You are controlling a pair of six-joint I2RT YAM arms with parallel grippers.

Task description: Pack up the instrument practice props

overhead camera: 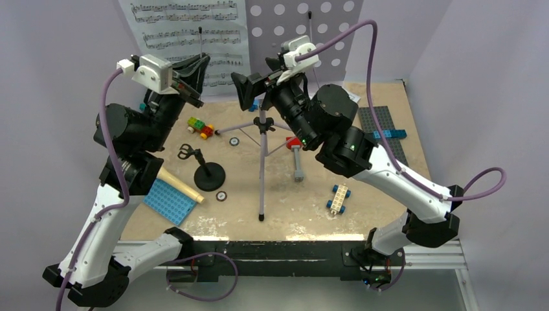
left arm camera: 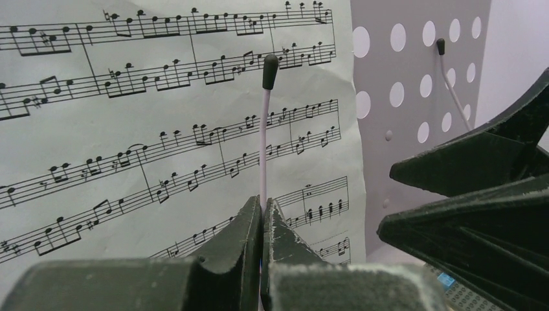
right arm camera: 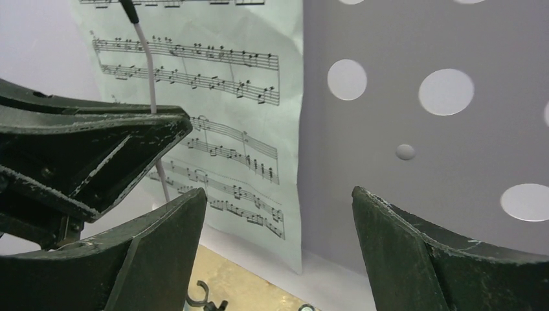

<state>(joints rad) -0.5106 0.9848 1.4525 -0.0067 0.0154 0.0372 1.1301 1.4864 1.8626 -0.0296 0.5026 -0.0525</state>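
The lilac perforated music stand (overhead camera: 304, 26) stands on its tripod (overhead camera: 262, 162) at the back, with a white sheet-music page (overhead camera: 188, 32) on its left half. My left gripper (left arm camera: 264, 210) is shut on the stand's thin lilac black-tipped page-holder wire (left arm camera: 263, 149), in front of the page (left arm camera: 162, 129). My right gripper (right arm camera: 278, 190) is open and empty, facing the page's right edge (right arm camera: 239, 129) and the perforated panel (right arm camera: 421, 129). The black round-base mic stand (overhead camera: 209, 176) stands on the table. The cream-yellow tube (overhead camera: 181, 186) lies beside it, partly under my left arm.
A blue studded plate (overhead camera: 169, 201) lies at the front left, a grey one (overhead camera: 383, 129) at the right. Toy brick pieces (overhead camera: 201, 127), a red and grey piece (overhead camera: 295, 159), a small white car (overhead camera: 338, 198) and two loose wheels (overhead camera: 234, 140) lie around the tripod legs.
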